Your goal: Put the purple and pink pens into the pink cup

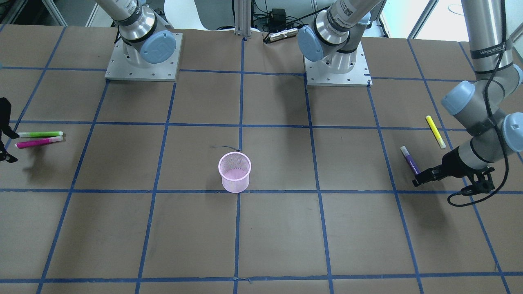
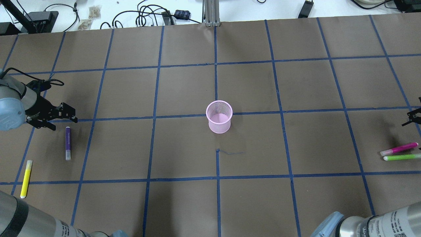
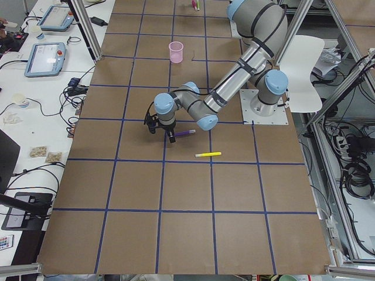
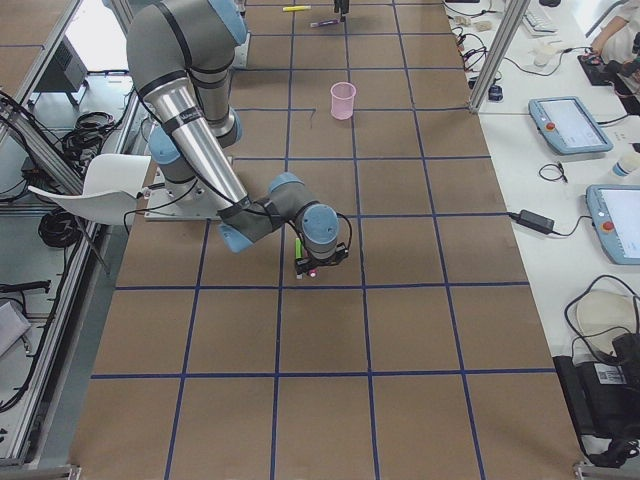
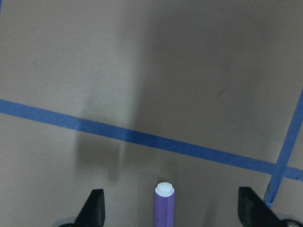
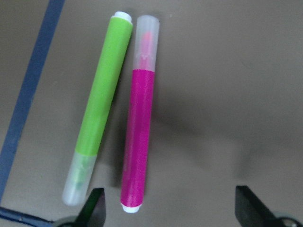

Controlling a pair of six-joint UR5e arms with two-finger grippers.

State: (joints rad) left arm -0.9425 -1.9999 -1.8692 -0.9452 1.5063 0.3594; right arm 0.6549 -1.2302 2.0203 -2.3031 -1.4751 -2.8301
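Wrist view alone shows purple pen point(image 5: 164, 210) between jaws of left pincer point(image 5: 172, 204).

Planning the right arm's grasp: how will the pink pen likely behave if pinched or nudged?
The pink pen has a smooth round barrel: probably stiff, light, apt to roll. The green pen lies close alongside, so nudging may shift both.

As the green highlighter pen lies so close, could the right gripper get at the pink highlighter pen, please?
Probably yes: the open right gripper hangs over the uncovered pink highlighter pen, though the green highlighter pen alongside might get caught too.
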